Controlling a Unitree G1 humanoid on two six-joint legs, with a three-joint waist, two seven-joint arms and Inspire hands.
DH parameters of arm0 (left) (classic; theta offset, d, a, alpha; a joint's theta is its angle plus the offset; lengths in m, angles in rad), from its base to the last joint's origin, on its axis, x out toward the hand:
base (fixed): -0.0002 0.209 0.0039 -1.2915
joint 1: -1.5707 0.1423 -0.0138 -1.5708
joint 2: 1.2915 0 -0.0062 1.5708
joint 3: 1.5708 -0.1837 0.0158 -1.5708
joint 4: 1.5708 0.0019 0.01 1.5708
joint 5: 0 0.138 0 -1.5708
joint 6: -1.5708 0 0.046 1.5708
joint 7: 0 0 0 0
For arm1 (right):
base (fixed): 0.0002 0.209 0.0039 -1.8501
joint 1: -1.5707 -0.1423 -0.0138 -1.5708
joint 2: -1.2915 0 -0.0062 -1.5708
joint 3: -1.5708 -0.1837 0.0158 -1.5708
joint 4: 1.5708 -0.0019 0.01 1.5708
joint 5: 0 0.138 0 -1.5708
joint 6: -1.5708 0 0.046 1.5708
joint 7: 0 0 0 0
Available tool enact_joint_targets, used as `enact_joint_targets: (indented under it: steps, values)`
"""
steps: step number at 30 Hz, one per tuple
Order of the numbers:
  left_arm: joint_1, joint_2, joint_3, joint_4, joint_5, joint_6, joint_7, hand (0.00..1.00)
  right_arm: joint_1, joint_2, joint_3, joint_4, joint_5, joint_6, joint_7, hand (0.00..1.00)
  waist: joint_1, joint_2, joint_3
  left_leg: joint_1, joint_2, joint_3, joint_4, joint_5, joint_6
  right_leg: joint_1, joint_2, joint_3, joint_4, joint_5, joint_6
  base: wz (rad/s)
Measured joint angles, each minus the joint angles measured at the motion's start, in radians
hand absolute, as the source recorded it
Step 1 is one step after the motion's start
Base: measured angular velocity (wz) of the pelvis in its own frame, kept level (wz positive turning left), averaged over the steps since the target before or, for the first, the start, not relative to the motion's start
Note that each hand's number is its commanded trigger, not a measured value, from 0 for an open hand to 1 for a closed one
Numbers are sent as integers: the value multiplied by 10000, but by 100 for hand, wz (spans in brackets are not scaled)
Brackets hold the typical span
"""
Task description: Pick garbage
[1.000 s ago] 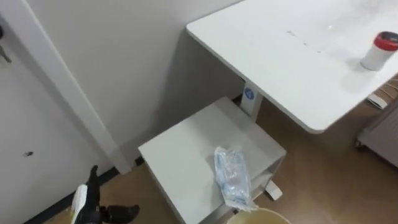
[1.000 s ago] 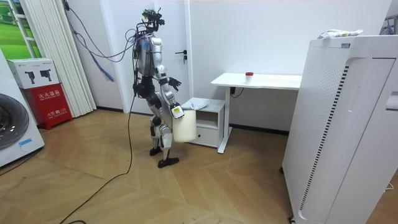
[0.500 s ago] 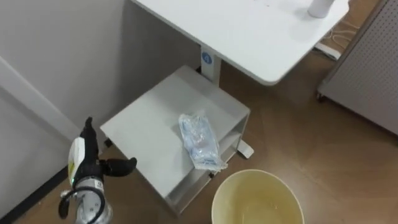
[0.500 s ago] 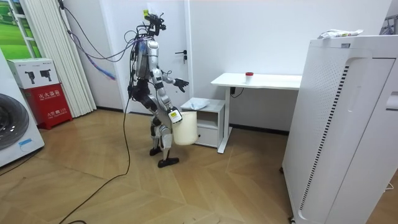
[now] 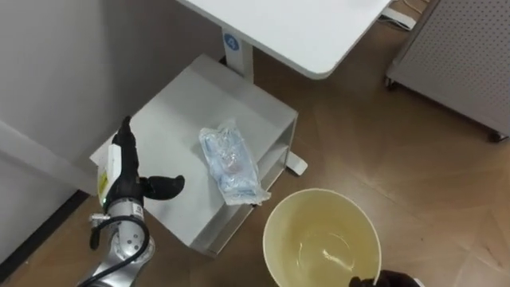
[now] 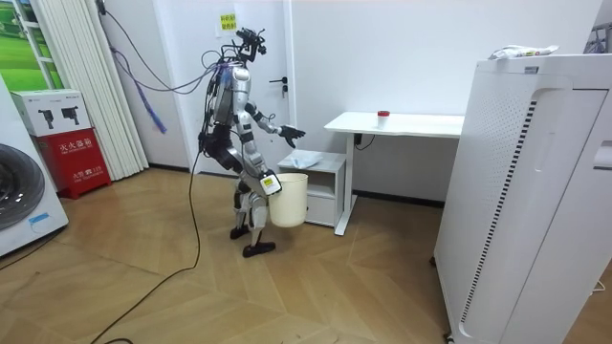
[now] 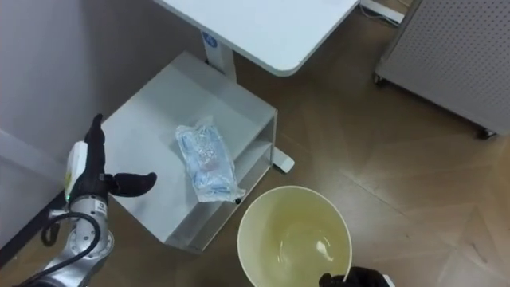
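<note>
The top of the low cabinet [image 5: 163,119] lies bare between its left corner, where the left hand [image 5: 119,190] hovers with straight fingers, and the plastic bag [image 5: 229,163] along its front right edge. The bag is open to reach from above. The desk [image 5: 295,32] and its leg [image 5: 239,49] close off the far corner. The bucket [image 5: 279,219], held at its rim by the right hand [image 5: 390,281], sits just off the front right edge.

White desk [image 5: 295,32] stands on a single column at the wall. A low grey open-fronted cabinet [image 5: 171,112] sits just beside that column on the wooden floor [image 5: 414,159]. A red-capped container [image 6: 382,116] stands upright on the desk top. The room view records a tall white perforated unit [image 6: 535,191] at its right, with a washing machine [image 6: 24,205] and a red box [image 6: 76,158] at its left.
</note>
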Motion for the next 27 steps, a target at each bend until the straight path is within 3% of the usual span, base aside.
enact_joint_targets:
  steps: [7, 11, 17, 27]
  values:
    - [-297, 71, -53, 223, 149, -1, 238, 0, 9, 8, 370, 5, 373, 76, 86, 100, -190, -91, 61, -222, 237, -14, 301, -186, -101, -142, 164, -52, 1, -22, -80, -9]
    - [-414, 134, -573, 334, 226, 0, 258, 0, -57, 7, 637, -161, 391, 71, 145, 100, -405, -132, 87, -428, 240, -14, 375, -237, -91, -349, 172, -67, 44, -34, -87, -1]
    - [-600, 107, -1079, 565, 228, 6, 236, 0, -87, 12, 649, -376, 517, 56, 101, 100, -665, -192, 121, -853, 234, -3, 696, -264, -45, -835, 1, -130, 456, -149, -101, 3]
    - [-665, 102, -1075, 568, 725, 7, 239, 0, -75, 13, 851, -389, 1249, -58, 21, 100, -895, -220, 122, -1342, 260, -2, 1145, -393, -26, -1428, -170, -264, 1188, -389, -220, 2]
